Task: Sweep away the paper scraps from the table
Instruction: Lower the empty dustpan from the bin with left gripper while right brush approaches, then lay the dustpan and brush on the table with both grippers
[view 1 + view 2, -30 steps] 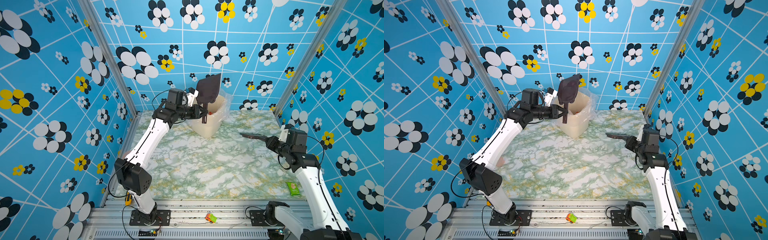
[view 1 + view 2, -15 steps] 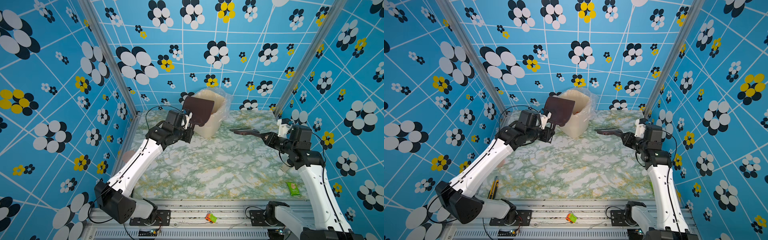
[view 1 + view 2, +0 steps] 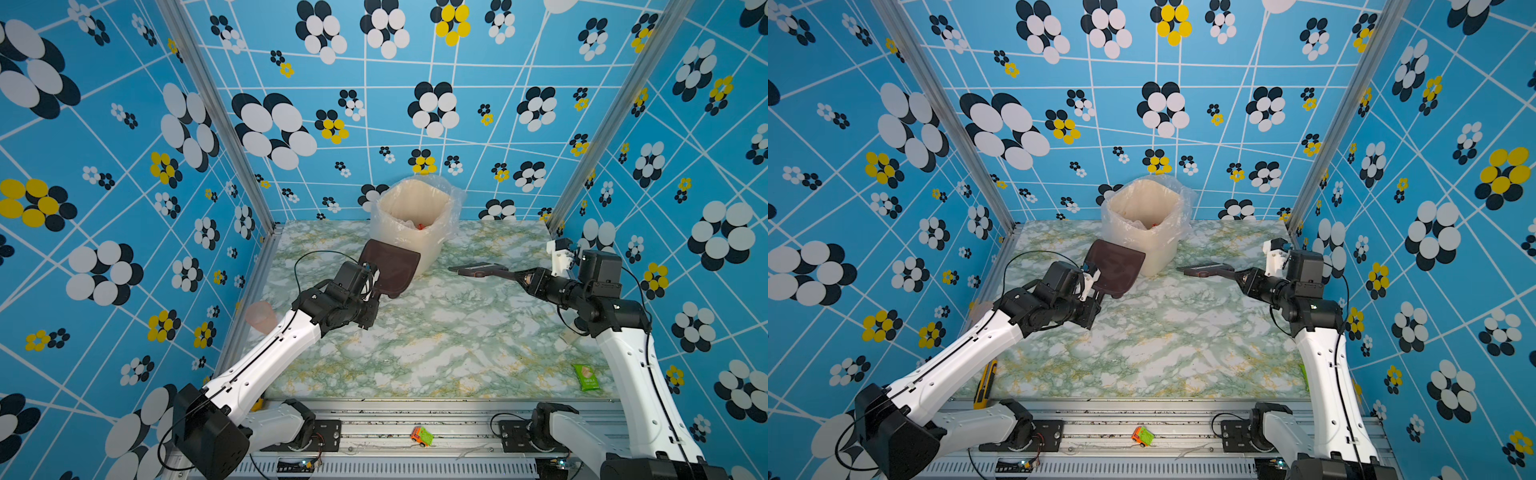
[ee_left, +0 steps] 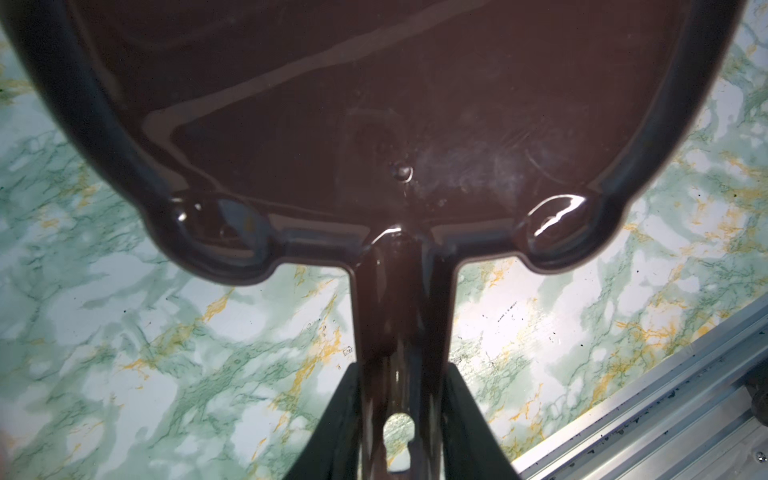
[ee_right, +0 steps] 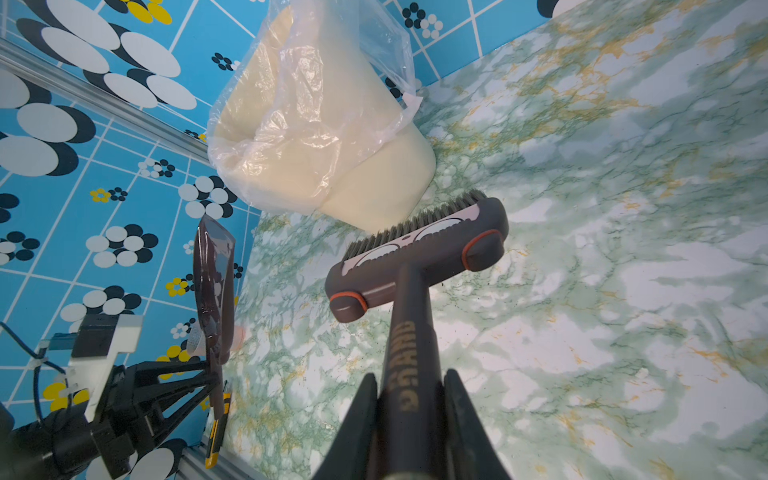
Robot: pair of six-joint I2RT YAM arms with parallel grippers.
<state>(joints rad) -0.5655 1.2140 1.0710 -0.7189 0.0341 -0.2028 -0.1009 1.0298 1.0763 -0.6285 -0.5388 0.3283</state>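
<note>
Marble table point(image 3: 436, 353) | left gripper point(image 4: 402, 370) clamps dustpan point(image 3: 392, 268) | right gripper point(image 5: 410, 376) clamps brush point(image 5: 419, 253), head pointing toward bin point(image 3: 432, 249)

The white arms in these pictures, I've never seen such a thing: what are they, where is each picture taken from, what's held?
They are robot arms, the left arm and the right arm, mounted at the front of a green-and-white marble-pattern table. Two pictures look down from overhead; two come from cameras on the wrists. The left arm's fingers are shut on the handle of a brown plastic dustpan; the right arm's fingers grip a grey hand brush. At the back stands a cream bin lined with a clear bag. A flat green snack packet lies near the right arm, a small orange-green toy car on the front rail.
</note>
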